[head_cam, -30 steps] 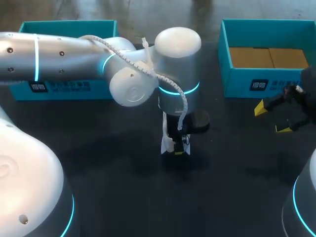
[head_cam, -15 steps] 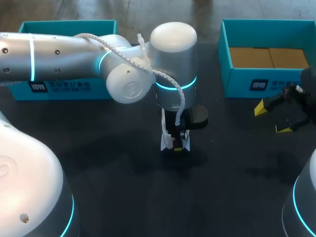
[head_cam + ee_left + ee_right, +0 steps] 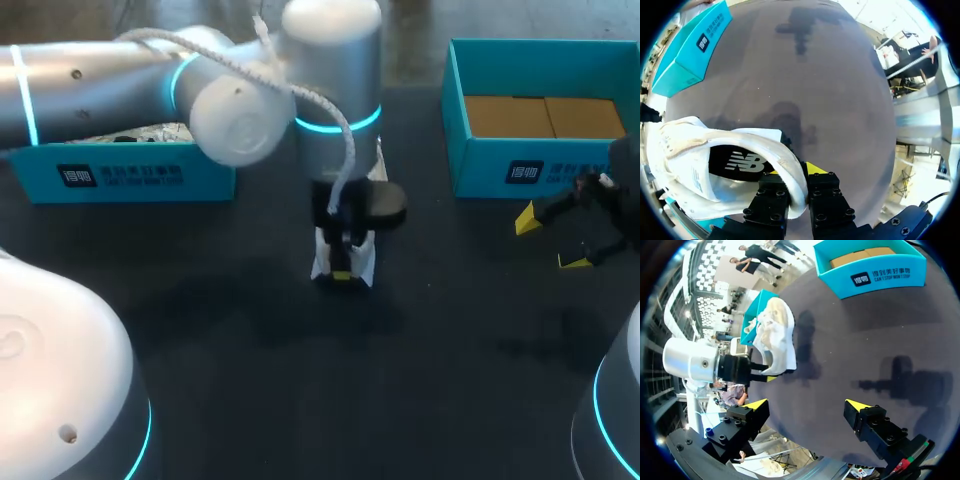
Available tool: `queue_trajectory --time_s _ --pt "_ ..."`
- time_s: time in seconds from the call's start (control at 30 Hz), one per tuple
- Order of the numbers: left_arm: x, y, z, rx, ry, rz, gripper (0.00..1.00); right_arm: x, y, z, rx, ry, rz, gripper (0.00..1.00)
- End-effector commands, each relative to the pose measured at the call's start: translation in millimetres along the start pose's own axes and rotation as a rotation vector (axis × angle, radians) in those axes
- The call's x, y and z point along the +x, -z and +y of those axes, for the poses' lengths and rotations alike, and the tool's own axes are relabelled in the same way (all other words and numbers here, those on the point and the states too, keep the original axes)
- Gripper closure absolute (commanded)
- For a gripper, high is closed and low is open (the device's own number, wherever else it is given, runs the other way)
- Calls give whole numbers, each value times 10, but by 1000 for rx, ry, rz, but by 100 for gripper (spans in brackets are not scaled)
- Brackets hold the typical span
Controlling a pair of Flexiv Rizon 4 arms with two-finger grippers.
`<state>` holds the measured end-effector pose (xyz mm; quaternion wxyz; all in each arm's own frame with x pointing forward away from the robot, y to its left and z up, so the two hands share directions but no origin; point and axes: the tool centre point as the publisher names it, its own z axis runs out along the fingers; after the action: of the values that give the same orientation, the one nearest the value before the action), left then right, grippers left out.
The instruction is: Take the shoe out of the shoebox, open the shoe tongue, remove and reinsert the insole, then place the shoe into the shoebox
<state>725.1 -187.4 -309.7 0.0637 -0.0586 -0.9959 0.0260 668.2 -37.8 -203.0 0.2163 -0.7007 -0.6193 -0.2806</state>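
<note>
Dark worktop [image 3: 250,380] before you, teal left shoebox [image 3: 120,175] and right shoebox [image 3: 520,160] at the far edge, white shoe [image 3: 775,335] at mid-worktop, long axis running from your left pincer [image 3: 796,175], clenched on its heel collar, toward the gap between the shoeboxes, insole [image 3: 740,162] seen only from the left wrist, right pincer [image 3: 806,405] released.

Claw [image 3: 795,173] tight on white shoe [image 3: 715,165], apparently its collar
</note>
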Motion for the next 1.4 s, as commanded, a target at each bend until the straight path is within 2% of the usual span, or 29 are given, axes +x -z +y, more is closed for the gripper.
queue_trajectory --time_s 0.03,0.13,0.3,0.43,0.73,1.0,1.3,1.4 --pt "46 353 214 16 -29 -2 100 4 -8 -6 -1 -1 -3 0" --pt "53 473 302 5 -36 -2 100 4 -8 -6 -1 -1 -3 0" --pt "47 656 449 45 -22 39 100 4 -8 -6 -1 -1 -3 0" --pt "11 813 529 37 -15 28 100 4 -8 -6 -1 -1 -3 0" --pt "-145 1341 864 33 -10 26 100 4 -8 -6 -1 -1 -3 0" --pt "-330 1712 1340 46 -31 70 100 4 -8 -6 -1 -1 -3 0" --pt "-649 1965 2029 39 -23 108 100 4 -8 -6 -1 -1 -3 0" --pt "-821 2034 2299 29 -2 124 100 4 -8 -6 -1 -1 -3 0"
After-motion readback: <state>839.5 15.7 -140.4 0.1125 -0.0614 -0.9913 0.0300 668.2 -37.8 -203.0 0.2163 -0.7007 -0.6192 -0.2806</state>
